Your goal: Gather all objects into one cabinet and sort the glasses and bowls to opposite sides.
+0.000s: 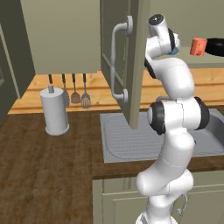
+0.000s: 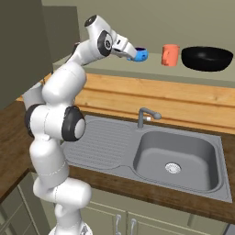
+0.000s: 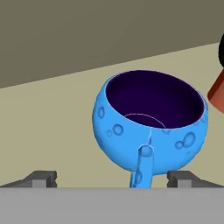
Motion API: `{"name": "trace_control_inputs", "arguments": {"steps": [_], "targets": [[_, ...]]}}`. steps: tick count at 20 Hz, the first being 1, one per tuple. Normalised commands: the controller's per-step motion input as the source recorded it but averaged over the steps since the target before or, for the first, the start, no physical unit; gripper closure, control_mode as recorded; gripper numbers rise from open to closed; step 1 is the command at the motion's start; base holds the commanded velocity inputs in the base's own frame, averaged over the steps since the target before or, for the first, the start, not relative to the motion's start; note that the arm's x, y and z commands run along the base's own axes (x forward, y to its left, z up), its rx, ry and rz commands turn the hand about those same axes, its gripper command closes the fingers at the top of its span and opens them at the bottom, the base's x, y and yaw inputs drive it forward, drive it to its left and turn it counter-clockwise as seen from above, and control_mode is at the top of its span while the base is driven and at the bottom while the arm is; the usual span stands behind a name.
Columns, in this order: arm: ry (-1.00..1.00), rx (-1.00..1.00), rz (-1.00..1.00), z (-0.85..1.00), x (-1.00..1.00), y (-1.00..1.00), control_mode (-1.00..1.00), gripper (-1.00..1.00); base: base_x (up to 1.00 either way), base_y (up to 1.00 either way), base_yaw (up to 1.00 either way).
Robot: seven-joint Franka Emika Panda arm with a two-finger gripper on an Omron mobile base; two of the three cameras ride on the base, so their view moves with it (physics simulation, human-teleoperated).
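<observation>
Spread wide, pincer point(image 3: 112, 178) empty, hovers just before small blue mug point(image 3: 148, 120) on shelf

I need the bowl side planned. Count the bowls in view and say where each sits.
1. The small blue mug sits on the cabinet shelf just ahead of the open jaws; the wide black bowl is at the shelf's far right, past the orange-red cup. Others may be hidden.

Beige walls; wood counter point(image 1: 43, 175); grey sink point(image 2: 179, 160); pale base cabinets point(image 1: 118, 201).

sink point(image 2: 153, 167) set in worktop point(image 1: 43, 166) | grey faucet point(image 2: 146, 117) behind basin | white canister point(image 1: 54, 111) left | utensils point(image 1: 80, 92) hanging on wall
</observation>
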Motion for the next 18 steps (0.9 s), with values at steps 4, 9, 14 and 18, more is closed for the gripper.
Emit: {"name": "trace_control_inputs", "arguments": {"steps": [4, 9, 14, 18], "targets": [[-0.01, 0.00, 0.00, -0.11, 0.00, -0.08, -1.00, 1.00, 0.00, 0.00, 0.00], [-0.10, 0.00, 0.01, -0.10, 0.00, -0.09, -1.00, 1.00, 0.00, 0.00, 0.00], [-0.11, 0.00, 0.04, -0.04, 0.00, -0.07, -1.00, 1.00, 0.00, 0.00, 0.00], [-0.13, 0.00, 0.09, 0.00, -0.21, -0.03, -1.00, 1.00, 0.00, 0.00, 0.00]]}}
